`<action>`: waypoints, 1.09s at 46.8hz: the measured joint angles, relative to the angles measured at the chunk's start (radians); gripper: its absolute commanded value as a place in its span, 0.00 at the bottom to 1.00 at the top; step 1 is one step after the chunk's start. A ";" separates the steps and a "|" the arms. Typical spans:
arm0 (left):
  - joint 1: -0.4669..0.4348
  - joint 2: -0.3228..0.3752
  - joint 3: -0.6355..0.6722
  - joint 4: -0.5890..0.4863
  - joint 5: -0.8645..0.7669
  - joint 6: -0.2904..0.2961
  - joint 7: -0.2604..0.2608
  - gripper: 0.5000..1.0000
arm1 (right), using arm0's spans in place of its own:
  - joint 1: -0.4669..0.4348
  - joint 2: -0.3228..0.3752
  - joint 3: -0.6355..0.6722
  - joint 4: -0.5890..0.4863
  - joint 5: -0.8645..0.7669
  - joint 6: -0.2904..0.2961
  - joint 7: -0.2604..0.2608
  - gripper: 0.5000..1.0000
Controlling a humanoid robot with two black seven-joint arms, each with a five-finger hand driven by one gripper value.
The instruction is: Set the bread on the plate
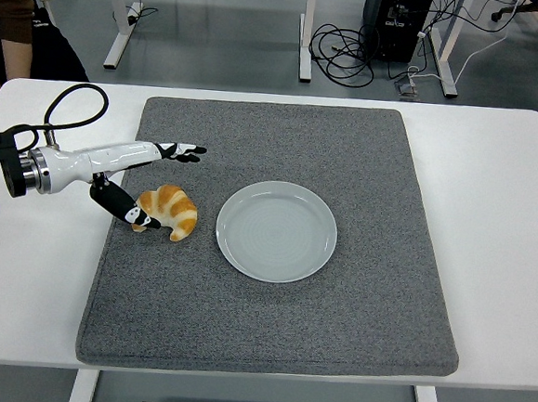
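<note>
One hand closing in on bread, head view.
Left hand (145,177) spread, holding nothing, thumb by croissant (167,211) lying on mat (269,322) just left of plate (277,230). Looks light, flaky, crushable; grip middle gently.

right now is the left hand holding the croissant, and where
Not yet. The left hand is open around the croissant, thumb at its left end, fingers spread above.
</note>
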 measured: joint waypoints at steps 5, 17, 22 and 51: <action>0.028 -0.006 -0.005 0.013 0.008 0.028 -0.002 0.89 | 0.000 0.000 0.000 0.000 0.000 0.000 0.000 1.00; 0.066 -0.071 -0.008 0.118 0.000 0.074 -0.063 0.89 | 0.000 0.000 0.000 0.001 0.000 0.000 0.000 1.00; 0.074 -0.076 -0.008 0.130 -0.005 0.076 -0.070 0.89 | 0.000 0.000 0.000 0.000 0.000 0.000 0.000 1.00; 0.115 -0.157 -0.008 0.255 -0.009 0.094 -0.117 0.89 | 0.000 0.000 0.000 0.000 0.001 0.000 0.000 1.00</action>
